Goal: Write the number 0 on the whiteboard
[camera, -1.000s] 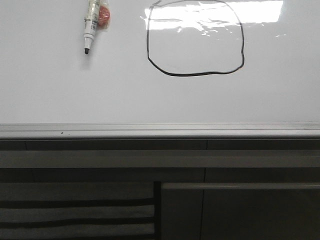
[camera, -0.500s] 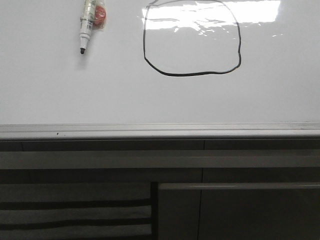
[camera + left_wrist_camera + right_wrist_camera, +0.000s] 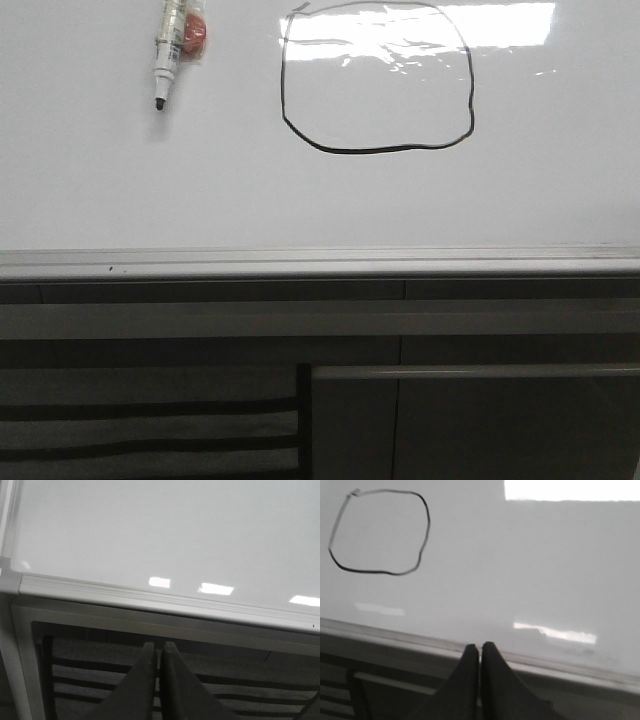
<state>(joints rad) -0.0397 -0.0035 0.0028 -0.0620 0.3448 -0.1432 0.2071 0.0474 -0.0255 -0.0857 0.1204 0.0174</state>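
The whiteboard (image 3: 100, 190) fills the upper half of the front view, glossy white, with bright glare patches along its far edge; its silver-grey frame rail (image 3: 320, 262) runs the full width at the near edge; below that rail lie dark grey slatted panels (image 3: 150, 440), seen also in the left wrist view beneath the board's near left corner. The number 0 (image 3: 284, 100) is drawn as a thin black rounded-square loop, closed, on the far part of the board, slightly right of centre, its upper portion crossing the glare; in the right wrist view the same loop (image 3: 424, 535) sits well away from the near rail, its line fainter along the far and left side. A white marker pen (image 3: 165, 55) lies on the board near the far edge, left of the loop and apart from it, uncapped, its dark tip pointing toward the near edge; a small orange-red object (image 3: 196, 32) rests just beside the pen's barrel, its nature not discernible. Left gripper (image 3: 159, 652): dark fingers pressed together, holding nothing, positioned over the slatted panels short of the rail. Right gripper (image 3: 479, 652): fingers likewise closed on nothing, tips at the near frame rail, clear of the loop.
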